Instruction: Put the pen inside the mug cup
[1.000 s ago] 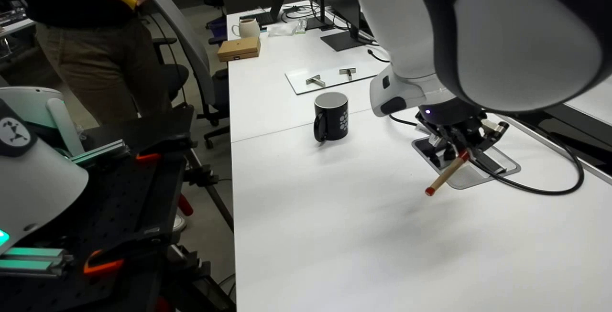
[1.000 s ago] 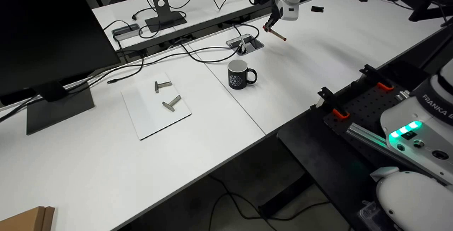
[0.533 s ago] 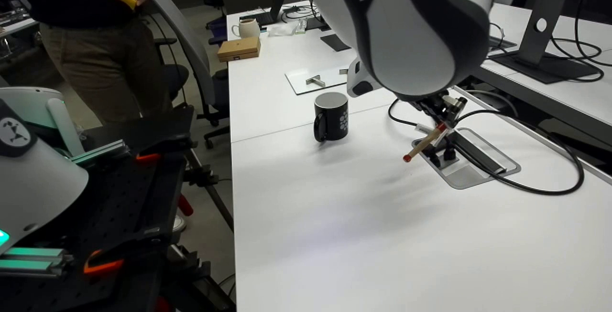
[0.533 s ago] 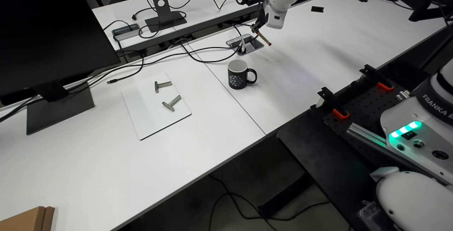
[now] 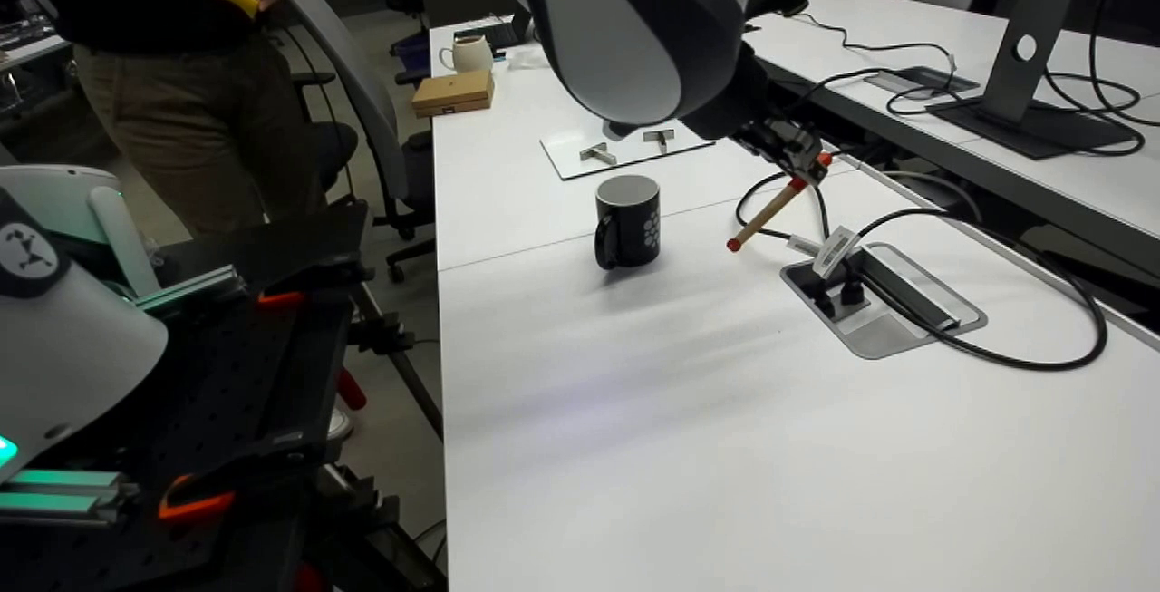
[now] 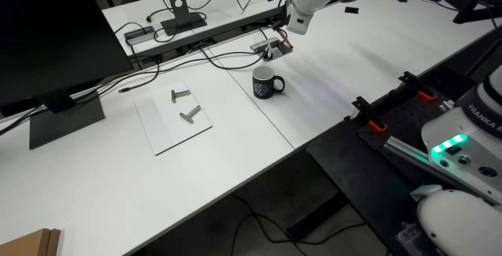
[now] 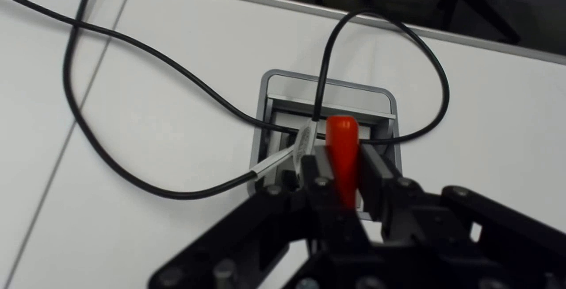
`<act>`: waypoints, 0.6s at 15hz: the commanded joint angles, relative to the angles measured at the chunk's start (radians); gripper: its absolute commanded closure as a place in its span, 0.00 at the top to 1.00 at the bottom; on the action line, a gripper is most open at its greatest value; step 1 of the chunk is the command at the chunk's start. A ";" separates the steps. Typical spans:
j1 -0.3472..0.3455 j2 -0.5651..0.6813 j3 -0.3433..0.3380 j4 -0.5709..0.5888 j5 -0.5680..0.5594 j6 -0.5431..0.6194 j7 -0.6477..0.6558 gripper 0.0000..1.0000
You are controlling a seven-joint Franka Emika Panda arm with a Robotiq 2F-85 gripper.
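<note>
The pen, a tan stick with red ends, shows in both exterior views (image 5: pixel 768 214) (image 6: pixel 285 40). My gripper (image 5: pixel 805 168) is shut on it near its upper red end and holds it in the air, tilted, free end down. In the wrist view the pen's red end (image 7: pixel 342 136) stands between the two fingers (image 7: pixel 375 165); the rest of the pen is hidden. The black mug cup (image 5: pixel 638 237) stands upright on the table, its light inside open to the top; it also shows in an exterior view (image 6: pixel 262 86). The pen is apart from the mug. The mug is out of the wrist view.
A grey socket plate (image 5: pixel 879 338) with black cables (image 5: pixel 1024 362) lies below the gripper, near the table's edge and gap. A white board (image 6: pixel 157 130) with two small metal T-shaped pieces lies beyond the mug. A cardboard box (image 5: pixel 453 92) and a monitor (image 6: pixel 55 40) stand farther along.
The gripper has moved with the pen across the socket plate, nearer the mug's end of the table. The pen now tilts more steeply. The mug has not moved.
</note>
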 commanded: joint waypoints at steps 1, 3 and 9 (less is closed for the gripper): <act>-0.128 -0.037 0.178 -0.101 0.000 -0.052 -0.058 0.06; -0.218 -0.008 0.306 -0.115 0.000 -0.034 -0.131 0.06; -0.478 0.136 0.593 -0.215 0.000 -0.047 -0.333 0.06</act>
